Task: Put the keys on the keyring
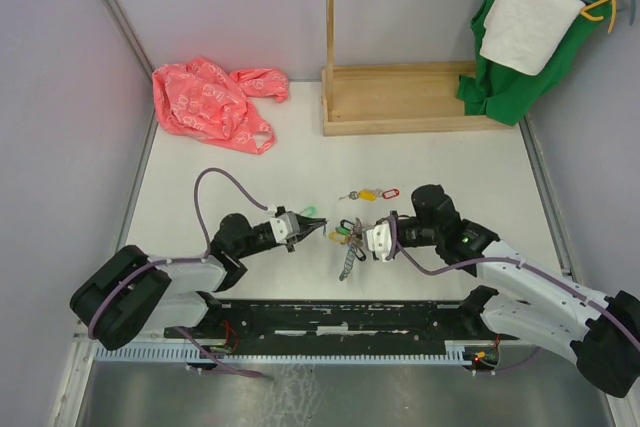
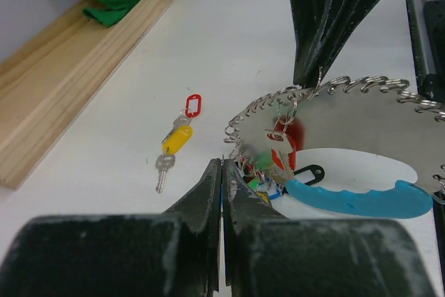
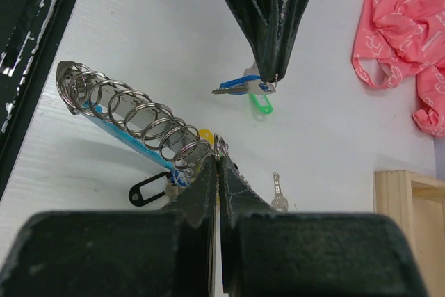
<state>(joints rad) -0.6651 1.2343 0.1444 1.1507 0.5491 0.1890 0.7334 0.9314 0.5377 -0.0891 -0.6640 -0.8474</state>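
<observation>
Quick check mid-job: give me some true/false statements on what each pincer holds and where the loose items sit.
1. The right pincer is shut on the keyring. True.
2. The left pincer is open and empty. False: it is shut on a blue-tagged key.
3. A yellow-tagged key lies on the table, apart from both pincers. True.
4. The pink bag sits inside the wooden frame. False: it lies on the table, outside the wooden frame.
</observation>
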